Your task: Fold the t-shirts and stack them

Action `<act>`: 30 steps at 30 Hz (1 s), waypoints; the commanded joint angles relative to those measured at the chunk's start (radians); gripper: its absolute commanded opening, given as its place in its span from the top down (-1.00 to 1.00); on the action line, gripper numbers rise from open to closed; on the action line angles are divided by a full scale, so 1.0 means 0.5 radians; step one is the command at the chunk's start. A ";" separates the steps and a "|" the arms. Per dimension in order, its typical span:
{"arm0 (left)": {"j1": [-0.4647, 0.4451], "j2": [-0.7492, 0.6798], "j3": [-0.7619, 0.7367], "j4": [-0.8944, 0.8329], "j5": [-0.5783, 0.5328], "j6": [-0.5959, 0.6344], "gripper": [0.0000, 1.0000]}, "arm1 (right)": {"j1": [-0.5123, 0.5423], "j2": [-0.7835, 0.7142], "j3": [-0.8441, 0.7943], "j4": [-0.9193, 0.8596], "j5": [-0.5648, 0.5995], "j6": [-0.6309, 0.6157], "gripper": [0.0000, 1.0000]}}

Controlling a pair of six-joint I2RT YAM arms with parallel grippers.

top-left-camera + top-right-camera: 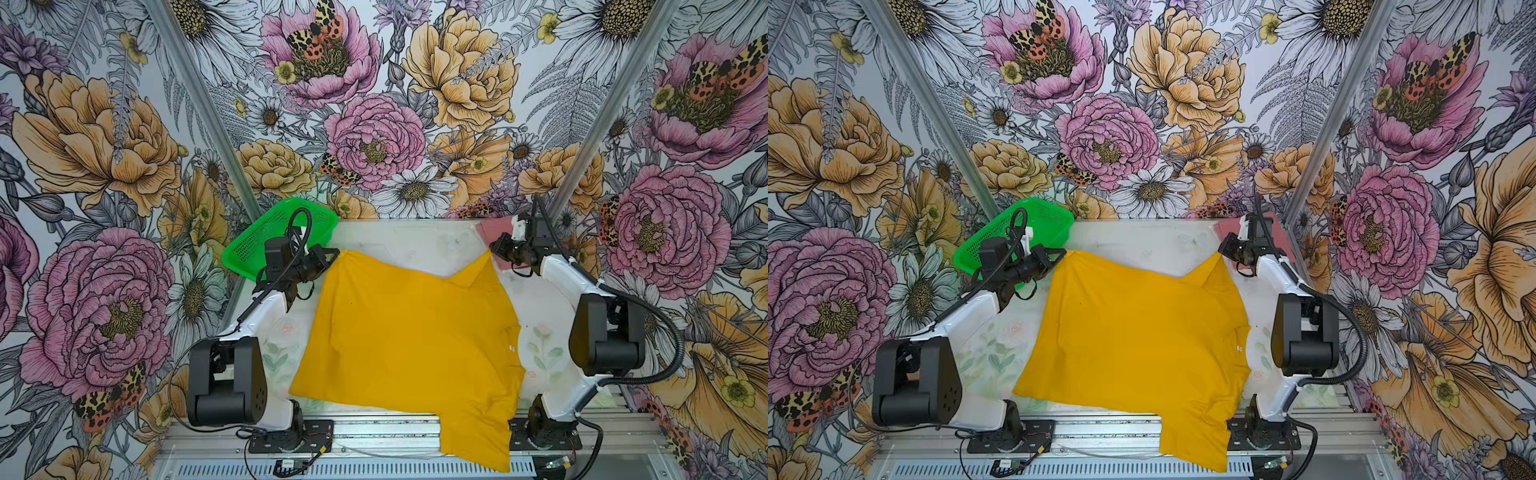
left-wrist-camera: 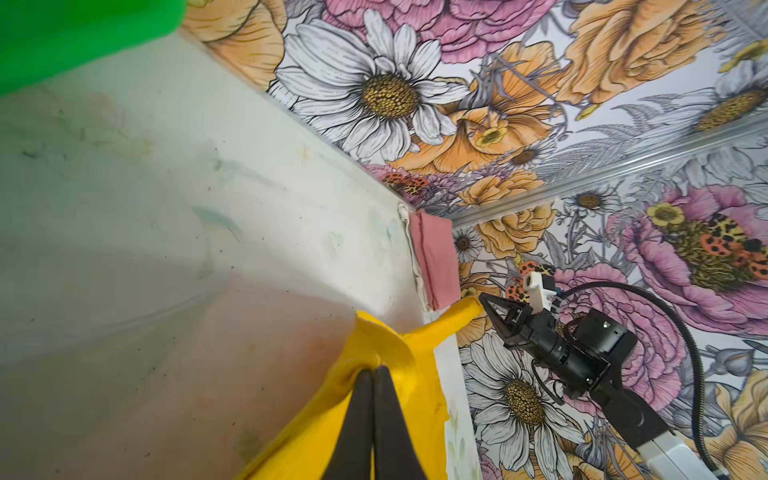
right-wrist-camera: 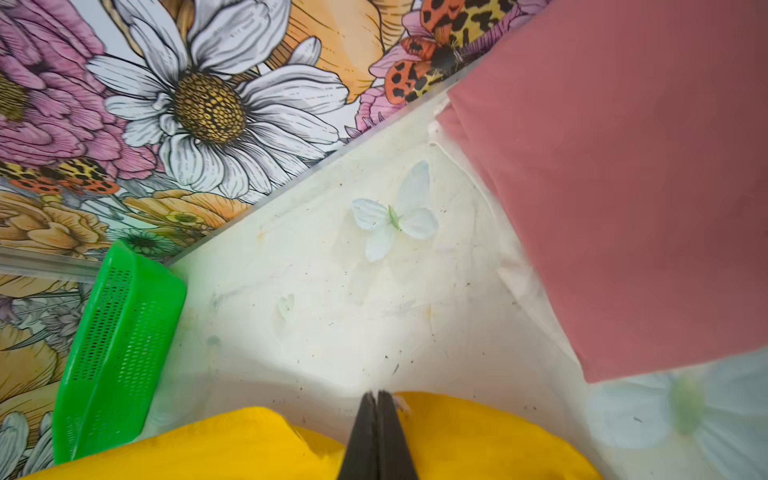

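Left wrist view: left fingers [image 2: 358,424] clamp edge of yellow t-shirt [image 2: 384,345].

Pink t-shirt [image 1: 494,232] clear of right arm [image 1: 557,270]; basket [image 2: 62,37] blurred, cropped.

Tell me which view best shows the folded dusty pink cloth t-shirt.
The left wrist view: the folded dusty pink cloth t-shirt appears whole, layers visible. The right wrist view crops it; in both top views the right arm hides most of it.

Our right hand [image 3: 377,395] is clamped tight on the edge of the yellow t-shirt [image 3: 478,436]. Past it on the pale worktop [image 3: 311,311] lies the folded pink t-shirt [image 3: 623,187], with the green basket [image 3: 116,353] well apart.
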 commanded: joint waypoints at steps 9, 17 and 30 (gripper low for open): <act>0.004 0.515 0.358 0.095 -0.172 0.125 1.00 | 0.051 0.373 0.554 0.138 0.087 0.008 1.00; 0.008 0.900 0.797 -0.025 -0.081 0.124 1.00 | 0.058 0.268 0.536 0.062 0.172 0.003 1.00; -0.011 1.123 1.130 -0.265 -0.035 0.220 1.00 | 0.021 0.346 0.571 0.058 0.070 0.038 1.00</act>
